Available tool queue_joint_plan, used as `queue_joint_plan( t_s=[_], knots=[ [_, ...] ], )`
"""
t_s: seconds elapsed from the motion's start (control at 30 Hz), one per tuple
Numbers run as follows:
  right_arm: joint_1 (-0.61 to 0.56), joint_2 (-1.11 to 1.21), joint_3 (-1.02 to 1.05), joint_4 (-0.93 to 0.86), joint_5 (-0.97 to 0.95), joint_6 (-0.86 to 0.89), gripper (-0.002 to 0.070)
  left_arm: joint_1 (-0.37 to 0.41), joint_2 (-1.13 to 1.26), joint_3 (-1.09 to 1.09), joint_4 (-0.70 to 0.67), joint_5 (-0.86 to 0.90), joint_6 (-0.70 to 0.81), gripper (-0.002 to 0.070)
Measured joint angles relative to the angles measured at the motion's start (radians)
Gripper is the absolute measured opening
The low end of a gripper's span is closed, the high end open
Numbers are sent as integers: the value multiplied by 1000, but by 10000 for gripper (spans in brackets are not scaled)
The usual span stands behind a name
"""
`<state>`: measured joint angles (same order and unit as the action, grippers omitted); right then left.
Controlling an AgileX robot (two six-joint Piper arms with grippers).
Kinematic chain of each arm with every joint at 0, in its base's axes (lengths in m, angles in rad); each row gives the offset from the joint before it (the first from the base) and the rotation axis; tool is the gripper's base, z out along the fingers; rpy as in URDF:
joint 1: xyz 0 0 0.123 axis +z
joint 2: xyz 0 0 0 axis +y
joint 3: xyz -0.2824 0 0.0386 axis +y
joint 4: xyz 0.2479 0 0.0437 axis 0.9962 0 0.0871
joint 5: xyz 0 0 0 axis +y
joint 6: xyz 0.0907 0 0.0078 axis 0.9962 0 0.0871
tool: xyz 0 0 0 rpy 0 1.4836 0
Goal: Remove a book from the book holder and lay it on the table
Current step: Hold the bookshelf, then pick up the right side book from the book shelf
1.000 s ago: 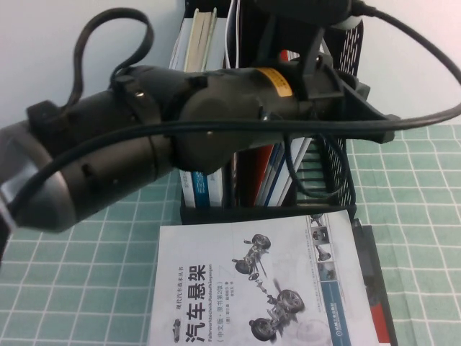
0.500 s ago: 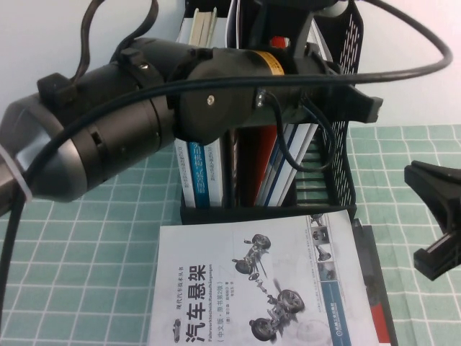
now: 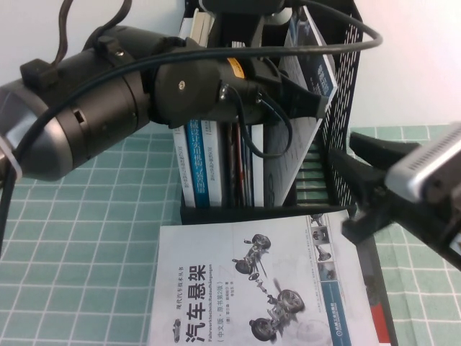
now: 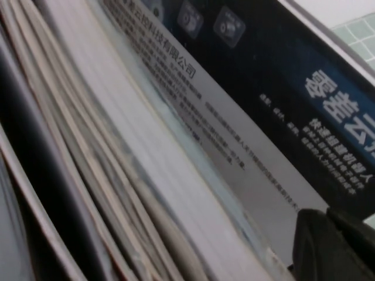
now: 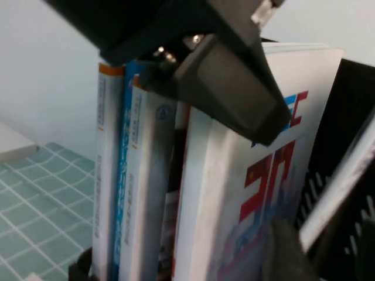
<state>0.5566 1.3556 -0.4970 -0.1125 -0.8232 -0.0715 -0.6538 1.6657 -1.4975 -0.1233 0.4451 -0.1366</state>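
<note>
The black mesh book holder [image 3: 338,144] stands at the back of the green checked table [image 3: 86,252], with several upright books in it. My left gripper [image 3: 313,101] reaches in from the left at the holder's top and is shut on the book [image 3: 292,137], a thin grey-white magazine with a dark blue top. The book leans to the right, away from the other books. The left wrist view shows its printed cover [image 4: 234,152] close up beside one dark finger [image 4: 334,246]. My right gripper [image 3: 360,187] is open by the holder's right front corner and holds nothing.
A white book with a car chassis drawing [image 3: 252,288] lies flat on the table in front of the holder, over a black object [image 3: 378,288]. The right wrist view shows upright spines [image 5: 126,175] and a cover with red figures [image 5: 263,175].
The left gripper has moved left and pushed the other books upright in the holder. The right gripper has come in from the right edge towards the holder.
</note>
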Motion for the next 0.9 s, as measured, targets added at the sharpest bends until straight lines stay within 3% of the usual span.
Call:
queue_joint_plan(
  t_s=[0.13, 0.27, 0.43, 0.6, 0.67, 0.77, 0.9],
  knots=[
    [0, 122, -96, -16, -24, 71, 373, 0, 0, 0, 2, 21, -2, -3],
    [0, 228, -185, 13, -35, 92, 415, 0, 0, -2, 2, 31, -2, -3],
    [0, 336, -244, 138, -82, 92, 402, 0, 2, -2, 4, 44, -27, -2],
    [0, 391, -278, 155, -159, 96, 249, 0, 1, -3, 10, 48, -31, -3],
    [0, 395, -280, 107, -179, 112, 221, 0, 1, -2, 19, 50, -31, -3],
    [0, 395, -280, -13, -200, 168, 239, 0, 1, -4, 27, 55, -33, -3],
    [0, 397, -273, -160, -186, 353, 365, 0, 1, -4, 29, 55, -47, -3]
  ],
)
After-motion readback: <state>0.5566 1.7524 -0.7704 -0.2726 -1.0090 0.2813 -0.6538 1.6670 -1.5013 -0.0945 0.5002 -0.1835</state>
